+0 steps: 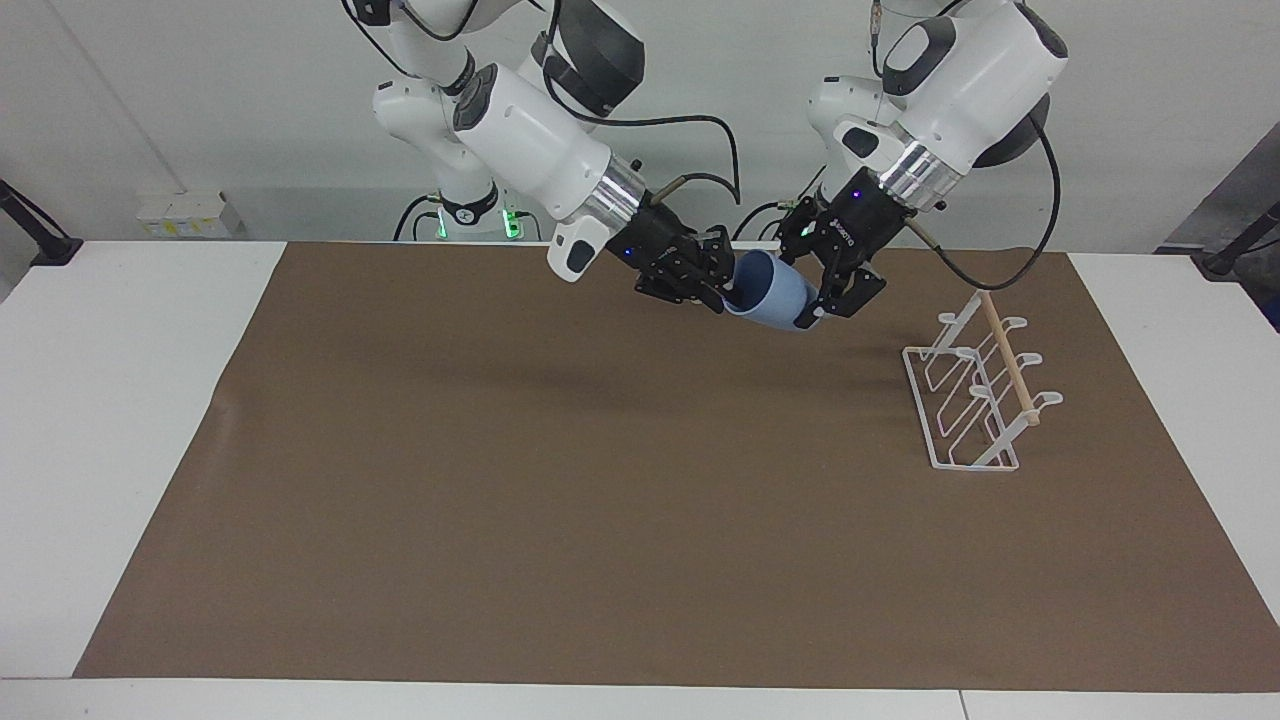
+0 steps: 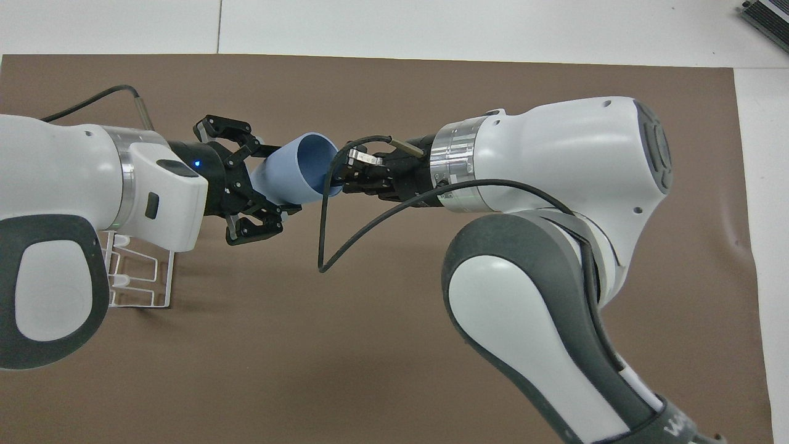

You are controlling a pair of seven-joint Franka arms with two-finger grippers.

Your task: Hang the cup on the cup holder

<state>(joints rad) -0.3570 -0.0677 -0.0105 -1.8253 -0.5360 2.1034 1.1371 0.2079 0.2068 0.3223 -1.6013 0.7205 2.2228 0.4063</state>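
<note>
Left gripper (image 2: 266, 196) fingers clamp cup (image 2: 294, 176); right gripper (image 2: 340, 179) at rim.

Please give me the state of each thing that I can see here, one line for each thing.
cup: in the air over the mat, tilted, mouth toward the right arm.
cup holder: standing on the mat, no cup on it.
left gripper: shut on the cup's base end.
right gripper: at the cup's rim.

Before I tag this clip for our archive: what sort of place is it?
Probably a robotics lab: two robot arms behind a white table under a brown mat, with only a cup and rack.
</note>
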